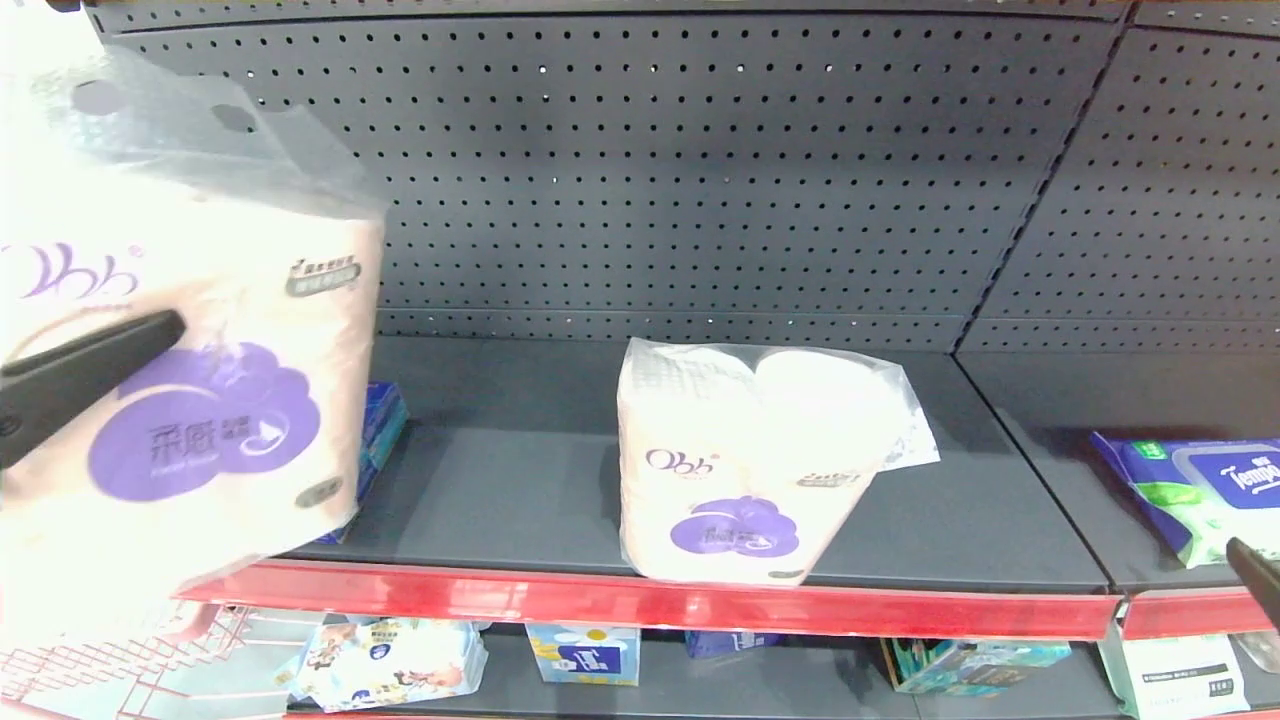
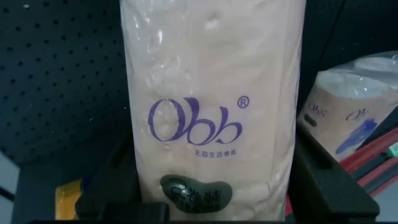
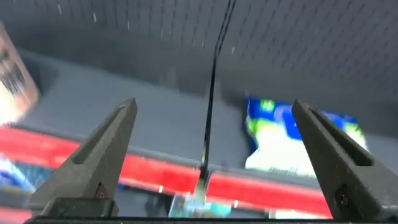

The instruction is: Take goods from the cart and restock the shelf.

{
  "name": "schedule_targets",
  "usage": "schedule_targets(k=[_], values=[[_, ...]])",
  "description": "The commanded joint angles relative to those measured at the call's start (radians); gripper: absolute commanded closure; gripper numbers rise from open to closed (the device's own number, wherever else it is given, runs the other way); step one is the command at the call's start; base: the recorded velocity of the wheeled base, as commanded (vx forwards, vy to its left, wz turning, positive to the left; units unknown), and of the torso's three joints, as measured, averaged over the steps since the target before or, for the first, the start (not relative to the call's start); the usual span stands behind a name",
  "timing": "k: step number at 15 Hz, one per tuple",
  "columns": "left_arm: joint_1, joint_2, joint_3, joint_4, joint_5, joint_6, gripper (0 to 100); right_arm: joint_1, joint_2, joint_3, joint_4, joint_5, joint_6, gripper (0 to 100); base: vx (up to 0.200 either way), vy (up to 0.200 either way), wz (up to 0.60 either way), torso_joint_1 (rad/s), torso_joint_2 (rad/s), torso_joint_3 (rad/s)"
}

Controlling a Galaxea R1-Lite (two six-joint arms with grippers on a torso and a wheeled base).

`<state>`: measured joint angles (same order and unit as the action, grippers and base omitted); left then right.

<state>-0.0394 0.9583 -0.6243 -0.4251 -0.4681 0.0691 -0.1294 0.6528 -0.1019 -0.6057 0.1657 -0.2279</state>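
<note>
Roll-paper pack (image 2: 211,93) is light, soft and squashy under slick film, so I judge a wide squeeze across its middle holds best. My left gripper (image 2: 214,202) pinches it that way, raised at the left front of the shelf (image 1: 540,480), not set down. A twin pack (image 1: 740,470) stands mid-shelf. Right gripper (image 3: 214,143) hangs spread and empty near the wipes (image 1: 1200,495).

White tissue pack (image 1: 220,430) with purple cloud, grey dotted shelf backing (image 1: 700,180), red shelf edge (image 1: 640,600)
</note>
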Motion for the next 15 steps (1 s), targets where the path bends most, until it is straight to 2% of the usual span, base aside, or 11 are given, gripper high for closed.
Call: schedule_targets(k=[1,2,4,5,6,8,10,13,15], values=[[-0.053,0.379,-0.063,-0.314,-0.109,-0.052,100,0.002,0.005,-0.05,0.0,0.001,0.007,0,0.0,0.0,0.0,0.0,0.0,0.0],[-0.07,0.493,-0.12,-0.412,-0.13,-0.074,100,0.004,0.024,-0.068,0.0,0.003,0.012,0,0.0,0.0,0.0,0.0,0.0,0.0],[-0.117,0.694,-0.273,-0.549,-0.153,-0.086,100,0.007,0.051,-0.087,0.0,0.003,0.012,0,0.0,0.0,0.0,0.0,0.0,0.0],[-0.129,0.741,-0.318,-0.569,-0.178,-0.097,100,0.007,0.057,-0.087,0.0,0.003,0.012,0,0.0,0.0,0.0,0.0,0.0,0.0],[-0.159,0.807,-0.39,-0.58,-0.248,-0.12,100,0.007,0.064,-0.084,0.0,0.003,0.013,0,0.0,0.0,0.0,0.0,0.0,0.0],[-0.206,0.882,-0.465,-0.581,-0.311,-0.154,100,0.007,0.085,-0.101,0.0,0.003,0.013,0,0.0,0.0,0.0,0.0,0.0,0.0],[-0.234,0.952,-0.535,-0.586,-0.359,-0.157,100,0.007,0.103,-0.121,0.0,0.003,0.012,0,0.0,0.0,0.0,0.0,0.0,0.0],[-0.252,1.028,-0.601,-0.586,-0.472,-0.157,100,0.007,0.114,-0.134,0.0,0.003,0.012,0,0.0,0.0,0.0,0.0,0.0,0.0],[-0.272,1.09,-0.641,-0.615,-0.471,-0.157,100,0.005,0.119,-0.145,0.0,0.003,0.013,0,0.0,0.0,0.0,0.0,0.0,0.0]])
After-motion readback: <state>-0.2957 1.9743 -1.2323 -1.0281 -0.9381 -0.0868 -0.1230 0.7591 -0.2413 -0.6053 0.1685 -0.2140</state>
